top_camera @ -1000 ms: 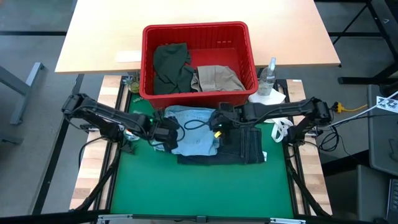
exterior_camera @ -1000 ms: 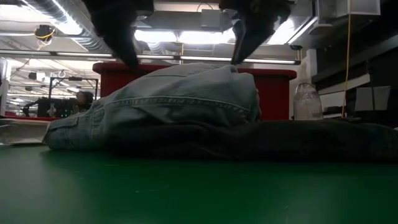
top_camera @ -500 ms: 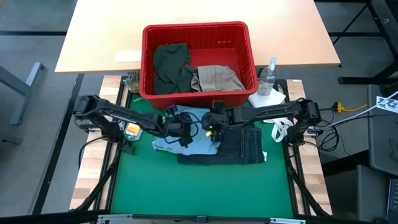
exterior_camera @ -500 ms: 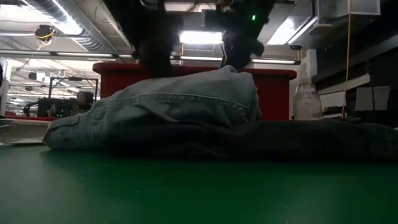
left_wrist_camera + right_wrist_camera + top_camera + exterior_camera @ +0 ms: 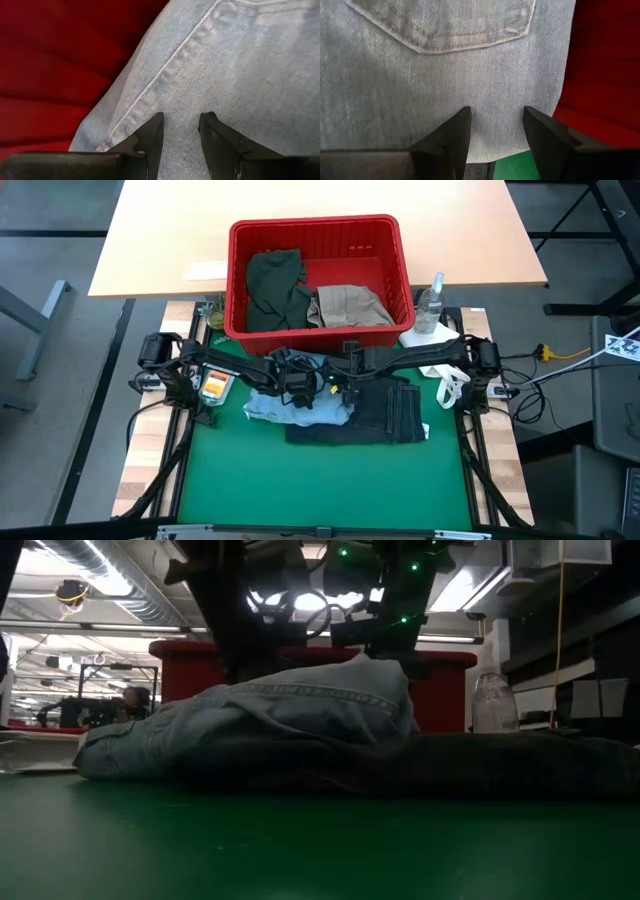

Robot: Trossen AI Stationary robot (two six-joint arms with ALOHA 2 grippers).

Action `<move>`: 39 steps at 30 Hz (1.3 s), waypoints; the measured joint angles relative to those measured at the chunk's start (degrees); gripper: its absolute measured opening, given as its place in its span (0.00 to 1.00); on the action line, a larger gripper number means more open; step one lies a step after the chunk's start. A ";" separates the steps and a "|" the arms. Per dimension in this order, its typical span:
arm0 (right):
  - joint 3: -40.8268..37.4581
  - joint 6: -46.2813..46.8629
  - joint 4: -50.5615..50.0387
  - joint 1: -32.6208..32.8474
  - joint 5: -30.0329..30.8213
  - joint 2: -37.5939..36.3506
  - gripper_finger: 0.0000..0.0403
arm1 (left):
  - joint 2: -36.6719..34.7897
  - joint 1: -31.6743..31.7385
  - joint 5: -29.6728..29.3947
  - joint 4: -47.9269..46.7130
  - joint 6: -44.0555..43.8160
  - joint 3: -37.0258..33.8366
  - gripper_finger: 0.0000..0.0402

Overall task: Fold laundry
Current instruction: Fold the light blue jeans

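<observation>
Nearest the low camera: bare green mat [image 5: 320, 850], then the dark navy jeans [image 5: 480, 765] lying flat across it. The light blue denim [image 5: 270, 725] sits heaped on their left part, its top edge bunched up toward the basket.

From above, the jeans [image 5: 385, 415] spread across the middle of the mat, and the denim [image 5: 300, 408] overlaps their left end, just in front of the red basket [image 5: 318, 235].

My left gripper [image 5: 297, 387] is down over the denim's far edge. Wrist view: my left gripper [image 5: 180, 131] has its fingers spread a little, a narrow gap between them, tips against the pale fabric [image 5: 250, 75] beside a seam, nothing pinched that I can see.

My right gripper [image 5: 340, 385] is close beside the left one, over the same edge. Its wrist view: my right gripper [image 5: 496, 125] has its fingers spread wider, tips on the denim [image 5: 420, 90] below a pocket seam, basket wall red to one side.

Beyond, in the basket: the dark olive green piece [image 5: 272, 290] on the left, the beige khaki piece [image 5: 348, 305] on the right. A clear bottle [image 5: 432, 302] stands just right of the basket on the small white cloth [image 5: 430, 338].
</observation>
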 joint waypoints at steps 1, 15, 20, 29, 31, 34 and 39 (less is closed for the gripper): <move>0.00 -0.02 -0.17 0.00 -0.05 -0.01 0.45 | -0.13 -0.21 -0.07 0.30 0.88 -0.03 0.30; 7.47 -0.35 -8.63 3.19 -3.65 -4.20 0.45 | -14.46 -6.32 4.77 -0.16 4.35 0.00 0.30; 9.35 -0.35 -5.51 8.65 -5.60 -3.83 0.45 | -17.93 -10.85 16.21 -0.87 6.14 0.08 0.30; 9.53 -0.44 -1.95 15.60 2.61 1.37 0.45 | -14.59 -18.28 14.84 -4.04 5.79 -0.24 0.30; 9.55 -0.46 -1.99 16.02 3.64 3.00 0.45 | -13.11 -18.99 11.92 -5.29 4.70 -0.24 0.30; 9.55 -0.43 -2.53 16.02 2.38 4.92 0.45 | -10.18 -19.39 9.03 -8.39 2.63 -0.24 0.30; 9.68 -0.31 -4.08 15.96 1.44 7.29 0.45 | -5.05 -19.25 8.52 -12.10 1.66 -0.22 0.30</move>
